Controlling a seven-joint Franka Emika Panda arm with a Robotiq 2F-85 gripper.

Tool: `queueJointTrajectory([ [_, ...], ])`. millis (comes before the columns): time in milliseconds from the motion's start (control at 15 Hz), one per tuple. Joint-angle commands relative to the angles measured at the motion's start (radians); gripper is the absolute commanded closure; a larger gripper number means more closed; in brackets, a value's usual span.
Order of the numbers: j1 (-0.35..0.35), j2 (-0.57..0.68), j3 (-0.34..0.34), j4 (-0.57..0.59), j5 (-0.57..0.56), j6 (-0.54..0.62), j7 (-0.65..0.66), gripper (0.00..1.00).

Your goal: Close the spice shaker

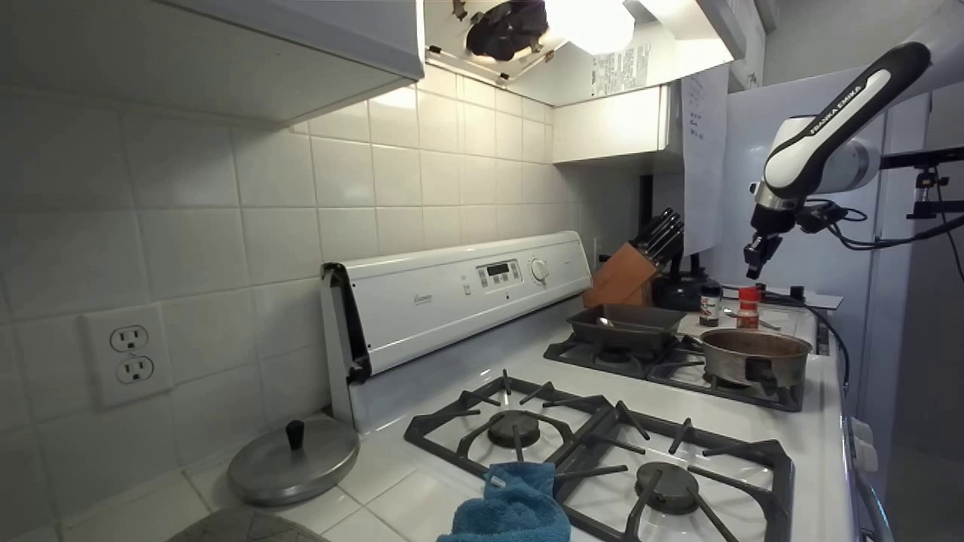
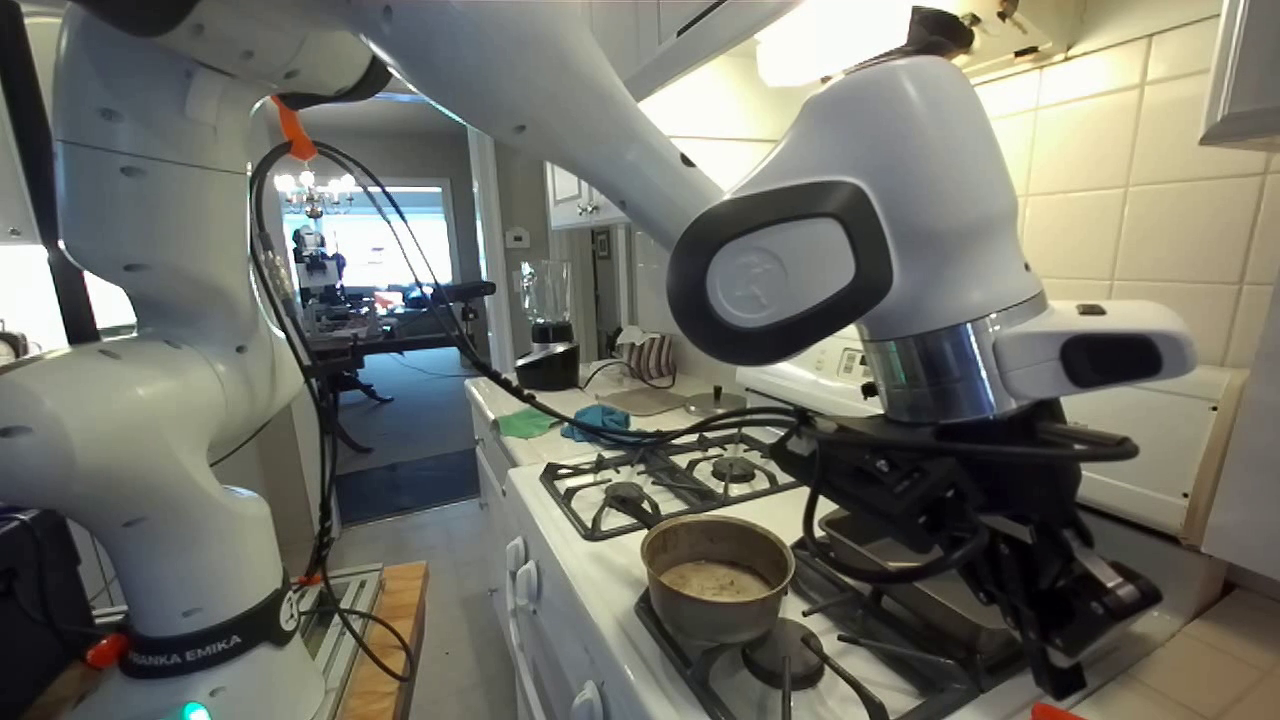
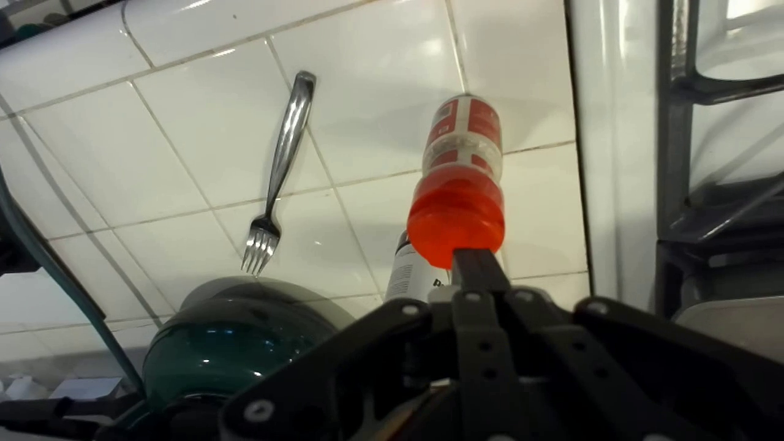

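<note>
Wrist view's got a curvy spice shaker [image 3: 463,147], smooth red top [image 3: 456,214], upright on glossy white tile [image 3: 373,122], just below the gripper [image 3: 481,264], fingers [image 3: 479,278] pinched together.

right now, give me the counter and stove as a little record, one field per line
spice shaker: upright on the white tiled counter
red top: open or closed, cannot tell
gripper: shut, above the red top, a gap showing in an exterior view
neighbour: dark-capped spice bottle, beside the spice shaker, not touching
cutlery: fork, lying on the counter
cookware: saucepan and rectangular pan, on the gas stove
knife block: wooden, black handles showing
</note>
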Motion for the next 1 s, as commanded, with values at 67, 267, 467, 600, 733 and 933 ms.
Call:
queueJointTrajectory([
  [67, -0.006, -0.005, 0.004, -0.005, 0.035, -0.018, -0.02, 1.0],
  [267, -0.008, 0.0, 0.003, -0.007, 0.035, -0.018, -0.019, 1.0],
  [467, -0.01, 0.006, 0.001, -0.007, 0.034, -0.016, -0.019, 1.0],
  [600, -0.014, 0.01, 0.002, -0.006, 0.039, -0.012, -0.023, 1.0],
  [733, -0.018, 0.015, 0.004, -0.005, 0.046, -0.012, -0.027, 1.0],
  [933, -0.023, 0.022, 0.006, -0.002, 0.056, -0.011, -0.029, 1.0],
])
